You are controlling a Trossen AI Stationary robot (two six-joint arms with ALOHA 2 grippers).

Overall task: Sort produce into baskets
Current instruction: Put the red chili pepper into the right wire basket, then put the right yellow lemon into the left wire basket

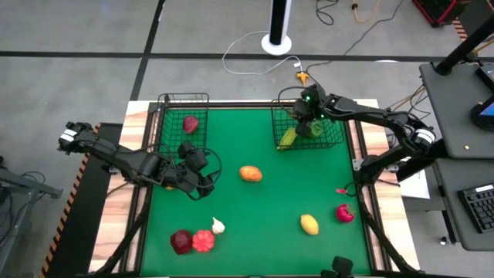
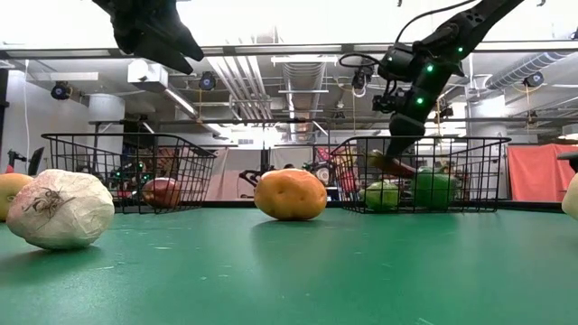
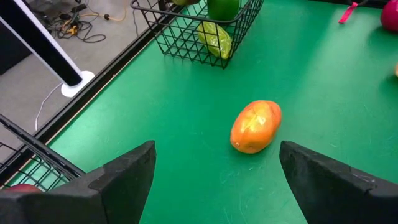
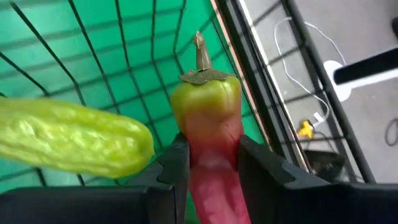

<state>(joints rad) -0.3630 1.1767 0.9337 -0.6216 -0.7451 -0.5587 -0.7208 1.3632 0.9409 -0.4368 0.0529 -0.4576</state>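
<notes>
My right gripper (image 1: 303, 123) reaches down into the right wire basket (image 1: 333, 140) at the far right and is shut on a red pepper with a green top (image 4: 208, 109). A pale green cucumber (image 4: 68, 140) and other green produce (image 2: 433, 188) lie in that basket. My left gripper (image 1: 205, 179) hangs open and empty above the mat, left of an orange fruit (image 1: 250, 174), which lies ahead of its fingers in the left wrist view (image 3: 255, 126). The left basket (image 1: 164, 116) holds a dark red piece (image 1: 191, 123). My right gripper pinches the pepper's red body (image 4: 214, 158), just below its green shoulder, between its two fingers (image 4: 174, 163). The stem end points away from the gripper. The fingers come from above, slanting down into the basket. The pepper (image 2: 388, 164) sits tilted below the basket's rim.
On the green mat lie a white garlic (image 1: 218, 225), a red tomato (image 1: 204, 241) and a maroon piece (image 1: 181, 242) at the near left. A yellow fruit (image 1: 309, 224), a red piece (image 1: 344, 213) and a small pink bit (image 1: 340, 190) lie at the near right.
</notes>
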